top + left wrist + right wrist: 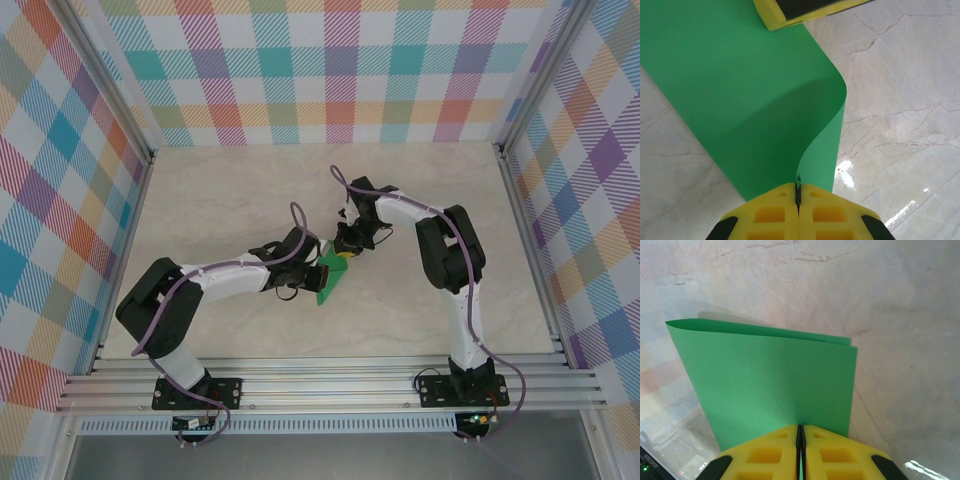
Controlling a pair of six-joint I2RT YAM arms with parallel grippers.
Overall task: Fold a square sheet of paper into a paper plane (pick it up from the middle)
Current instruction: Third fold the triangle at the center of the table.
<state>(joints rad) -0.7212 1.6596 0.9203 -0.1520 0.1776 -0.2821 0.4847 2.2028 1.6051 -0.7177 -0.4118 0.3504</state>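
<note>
We see the square sheet of paper [740,90] bowed over, mid-way across the surface [900,100], with the left pincer [798,196] and right pincer [801,432] each clamped shut on an edge. We judge it light, floppy and easily creased: grip edges gently.

Top camera looks down; close wrist cameras share the sheet [740,100].

Arms [225,277]: white shells, black joints | cables [293,210]: purple | tool fingers [770,215]: yellow, black-tipped

Robot lab cell w/ alu frame [330,385], plaid walls [300,70], marble-look tabletop [230,190].
</note>
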